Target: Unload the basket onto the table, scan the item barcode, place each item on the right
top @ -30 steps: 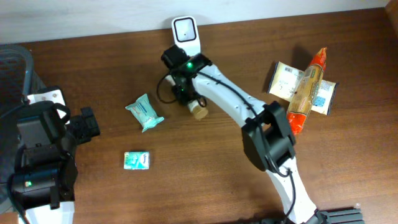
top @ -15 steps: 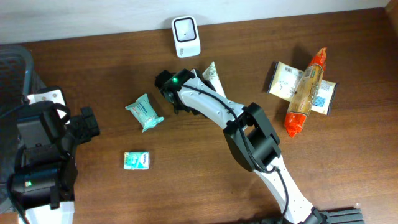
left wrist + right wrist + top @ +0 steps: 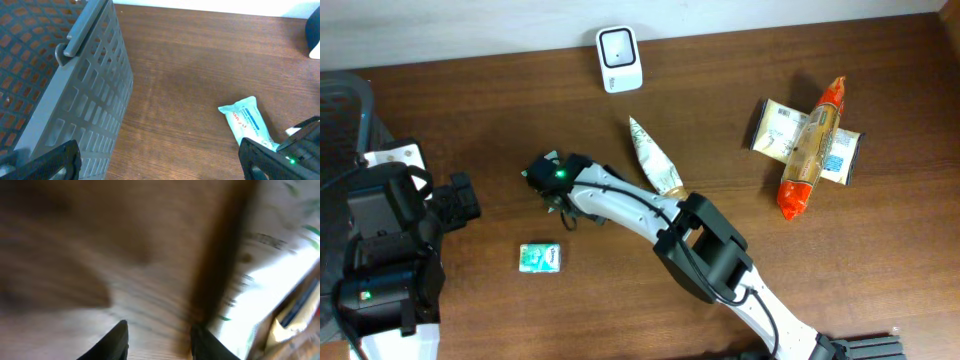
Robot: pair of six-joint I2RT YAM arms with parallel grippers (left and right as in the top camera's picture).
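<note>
Overhead, dark wooden table [image 3: 880, 270], pale wall [image 3: 440, 30] beyond.

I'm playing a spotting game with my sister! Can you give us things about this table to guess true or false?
1. The white scanner sits near the table's far edge. True.
2. The orange packet lies on top of other packets. True.
3. The left gripper is holding the blue pack. False: it is open and empty; the pack lies on the table.
4. The cone-shaped packet is in the basket. False: it lies on the table.
</note>
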